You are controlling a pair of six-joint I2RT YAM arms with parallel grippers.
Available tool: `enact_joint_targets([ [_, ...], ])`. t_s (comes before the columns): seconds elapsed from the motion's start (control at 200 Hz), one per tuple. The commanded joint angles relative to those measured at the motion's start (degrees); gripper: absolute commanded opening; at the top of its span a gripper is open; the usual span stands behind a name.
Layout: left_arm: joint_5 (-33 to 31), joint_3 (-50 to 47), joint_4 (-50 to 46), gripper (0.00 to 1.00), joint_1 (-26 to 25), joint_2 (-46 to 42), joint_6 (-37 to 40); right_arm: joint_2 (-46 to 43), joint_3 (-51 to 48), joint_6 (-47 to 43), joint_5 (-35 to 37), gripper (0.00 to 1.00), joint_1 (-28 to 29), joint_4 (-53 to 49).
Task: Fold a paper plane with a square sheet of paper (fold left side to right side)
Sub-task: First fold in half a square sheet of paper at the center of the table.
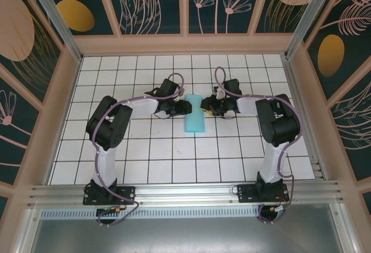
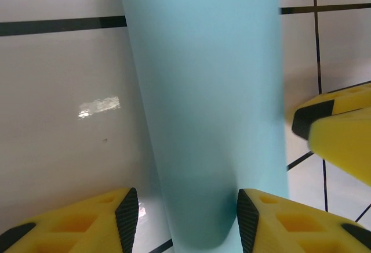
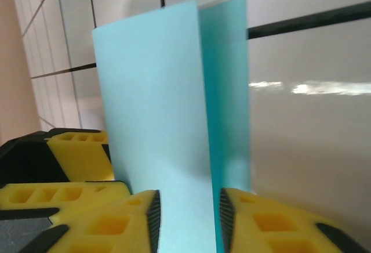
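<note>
Turquoise and folded into a narrow upright strip, the sheet of paper (image 1: 194,115) lies near the middle of a white table (image 1: 174,160) marked with a black grid. From above, the two arms reach inward toward it from either side. The left gripper (image 1: 184,108) meets the strip's left edge and the right gripper (image 1: 204,107) meets its right edge, both near the far end. In the left wrist view, the left gripper (image 2: 185,206) has its yellow, black-padded fingers (image 2: 124,218) spread wide, with the paper (image 2: 208,108) filling the gap between them. The right-hand pad lies over the paper, and the other gripper's yellow fingers (image 2: 339,137) show at the right. In the right wrist view, the right gripper (image 3: 186,206) has its fingers (image 3: 153,218) set narrowly apart. Two layers of paper (image 3: 156,108) rise from between them, a paler layer in front and a darker one behind. I cannot tell whether these fingers actually press on the paper.
</note>
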Motion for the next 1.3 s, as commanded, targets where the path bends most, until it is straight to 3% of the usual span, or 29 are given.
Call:
enact_joint_targets([
  [0.0, -0.44, 1.38, -2.64, 0.51, -0.4, 1.54, 0.84, -5.72, 1.2, -4.12, 5.12, 0.43, -1.73, -5.89],
  [0.29, -0.95, 2.61, -3.74, 0.52, -0.93, 2.55, 0.84, -10.88, -1.37, -6.43, 9.02, 0.47, -5.03, -8.86],
  [1.296, -3.52, 9.07, -9.61, 0.57, -3.66, 7.08, 3.04, -10.67, -2.57, -6.38, 7.96, 0.48, -4.26, -8.14],
])
